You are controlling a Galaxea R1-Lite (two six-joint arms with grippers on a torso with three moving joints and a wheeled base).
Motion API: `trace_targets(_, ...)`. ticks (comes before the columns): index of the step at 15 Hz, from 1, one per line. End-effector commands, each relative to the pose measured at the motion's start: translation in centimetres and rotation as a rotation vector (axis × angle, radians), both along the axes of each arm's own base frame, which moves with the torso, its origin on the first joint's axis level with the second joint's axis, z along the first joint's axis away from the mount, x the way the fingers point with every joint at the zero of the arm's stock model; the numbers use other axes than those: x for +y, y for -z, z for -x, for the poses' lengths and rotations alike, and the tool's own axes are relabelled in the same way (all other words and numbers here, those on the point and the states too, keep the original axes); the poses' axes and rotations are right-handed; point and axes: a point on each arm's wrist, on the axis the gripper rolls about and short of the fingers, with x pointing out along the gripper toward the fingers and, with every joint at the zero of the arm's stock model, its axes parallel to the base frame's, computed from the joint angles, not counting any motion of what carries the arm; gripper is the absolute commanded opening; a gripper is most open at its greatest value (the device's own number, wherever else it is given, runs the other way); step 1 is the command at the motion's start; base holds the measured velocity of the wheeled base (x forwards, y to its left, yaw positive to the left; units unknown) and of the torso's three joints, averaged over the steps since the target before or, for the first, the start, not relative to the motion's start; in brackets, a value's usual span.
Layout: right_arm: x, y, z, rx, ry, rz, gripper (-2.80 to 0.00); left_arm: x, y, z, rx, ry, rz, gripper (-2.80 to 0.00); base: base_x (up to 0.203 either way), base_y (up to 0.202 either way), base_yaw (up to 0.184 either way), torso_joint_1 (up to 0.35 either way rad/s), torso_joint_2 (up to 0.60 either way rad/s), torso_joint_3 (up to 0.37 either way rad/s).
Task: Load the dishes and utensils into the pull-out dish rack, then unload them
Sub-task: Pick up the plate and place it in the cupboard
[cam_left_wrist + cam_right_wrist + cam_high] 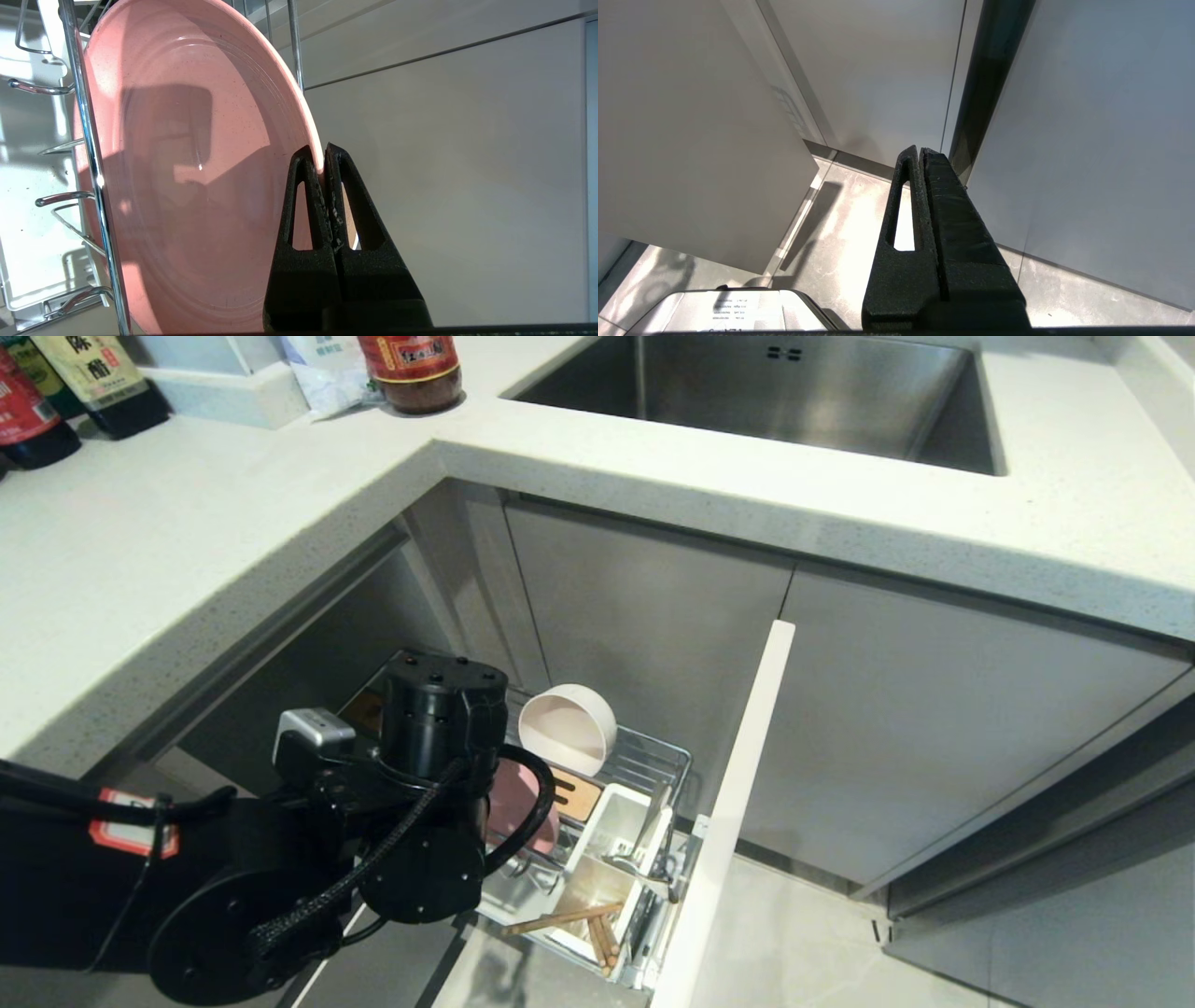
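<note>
One pale-pink plate (187, 177) stands on edge in the pull-out dish rack (653, 761), and the left gripper (323, 161) has its fingers (299, 200) pinched tight on the plate's rim, on the side away from the chrome prongs (91, 154). I'd judge the plate stiff, glazed and slick, fairly heavy for so thin a pinch — and breakable if it knocks the wire. The rim is the only sensible hold while it stands in the prongs, though a hold so far off centre will let it swing once it lifts free.

Beside the plate, towards the back of the rack, the cream-white bowl (568, 728) leans on its side; thick-walled, it looks sturdy but just as slippery. Nearer the white panel front (738, 793) sits the white utensil cup (621, 821), with the silver fork (653, 821) standing in it, and the wooden chopsticks (574, 919) lie in the compartment at the rack's near end. A slotted wooden strip (574, 793) lies between plate and cup.

What crowds the plate is mostly the rack itself: prongs hug one face, more wire rises behind it, and the grey cabinet door (467, 186) is near on the other side. The countertop (187, 569) overhangs above the rack too.

The right gripper (920, 154) hangs well away from the rack over the floor (831, 252), fingers pressed together on nothing.
</note>
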Motion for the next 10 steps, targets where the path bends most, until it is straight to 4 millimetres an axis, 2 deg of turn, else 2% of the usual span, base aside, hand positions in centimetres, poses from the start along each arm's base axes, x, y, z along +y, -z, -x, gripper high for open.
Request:
trace_targets(1,0.00,0.00,0.00,0.000,0.000,0.000,-2.80,-0.02,0.00,-0.04,-0.005,-0.006,0.008,-2.80,0.000,0.000,0.000,0.000,0.00,0.000)
trace_targets(3,0.00,0.00,0.00,0.000,0.000,-0.001,-2.80,0.02,-0.08,0.00,-0.007,-0.007,0.008,-2.80,0.000,0.000,0.000,0.000,0.00,0.000)
trace_targets(4,0.00,0.00,0.00,0.000,0.000,0.000,-2.80,0.03,-0.11,0.01,-0.008,-0.008,0.009,0.00,0.000,0.000,0.000,0.000,0.00,0.000)
trace_targets(10,0.00,0.00,0.00,0.000,0.000,0.000,-2.80,0.02,-0.22,0.06,-0.010,-0.007,0.008,0.00,0.000,0.000,0.000,0.000,0.00,0.000)
